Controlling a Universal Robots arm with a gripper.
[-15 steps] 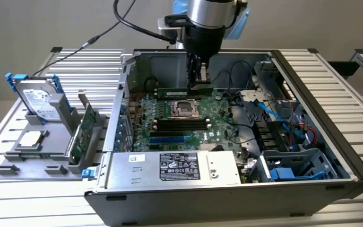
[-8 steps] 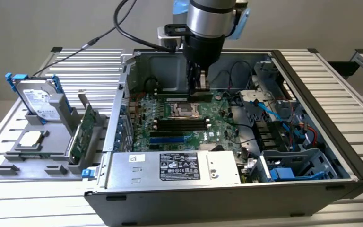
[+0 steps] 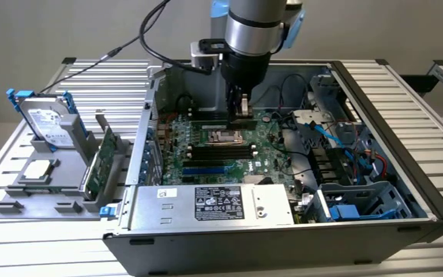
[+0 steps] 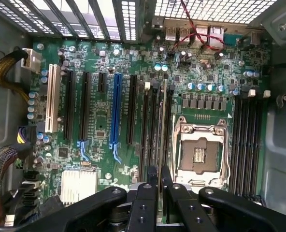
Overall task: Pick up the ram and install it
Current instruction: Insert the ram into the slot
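Observation:
The ram (image 4: 161,125) is a thin dark-green stick seen edge-on, running away from my fingertips. My gripper (image 4: 159,176) is shut on its near end. The stick lies along the black memory slots (image 4: 150,130) beside the empty CPU socket (image 4: 199,150). I cannot tell whether it sits in a slot or hangs just above one. In the exterior view my gripper (image 3: 241,115) reaches straight down into the open computer case, with the ram (image 3: 215,123) level just beyond the CPU socket (image 3: 225,136).
A silver hard drive (image 3: 44,124) with blue rails and a green card (image 3: 98,161) stand in a grey holder at the exterior view's left. The power supply (image 3: 214,205) and blue cables (image 3: 322,133) crowd the case. More memory slots (image 4: 247,140) lie past the socket.

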